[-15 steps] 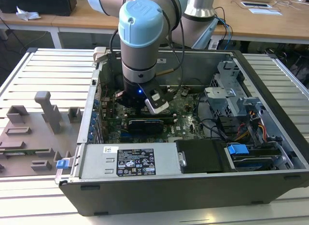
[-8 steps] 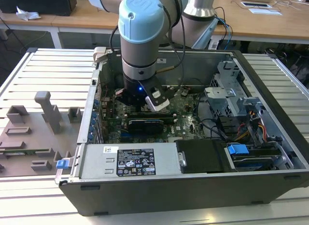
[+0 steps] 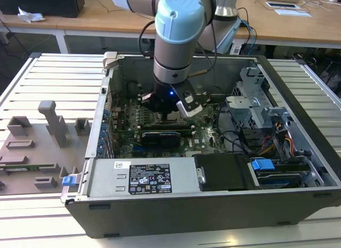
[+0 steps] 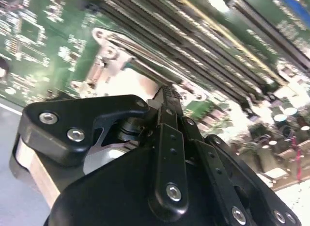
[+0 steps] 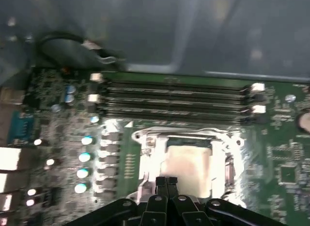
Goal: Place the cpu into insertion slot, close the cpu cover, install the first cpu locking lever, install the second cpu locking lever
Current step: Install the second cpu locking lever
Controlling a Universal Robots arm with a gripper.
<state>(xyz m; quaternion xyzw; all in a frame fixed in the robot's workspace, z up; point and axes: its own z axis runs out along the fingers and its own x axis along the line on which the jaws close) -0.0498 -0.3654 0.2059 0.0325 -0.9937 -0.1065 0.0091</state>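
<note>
The cpu (image 5: 190, 165) is a pale beige square lying flat in the socket on the green motherboard. The silvery cpu cover (image 5: 154, 153) frames it and looks folded down around it. My gripper (image 5: 167, 181) is shut with its fingertips pressed together and nothing between them. It sits low at the near edge of the socket. In the second wrist view the gripper (image 4: 167, 92) points at the socket's metal frame (image 4: 109, 58). In the exterior view the gripper (image 3: 169, 116) hangs inside the open computer case, over the socket. I cannot make out the locking levers.
Rows of memory slots (image 5: 174, 97) run just past the socket. A grey power supply box (image 3: 144, 178) fills the case's near side. A drive cage (image 3: 261, 112) and cables stand at the exterior view's right. A grey fixture plate (image 3: 37, 147) lies outside the case on the left.
</note>
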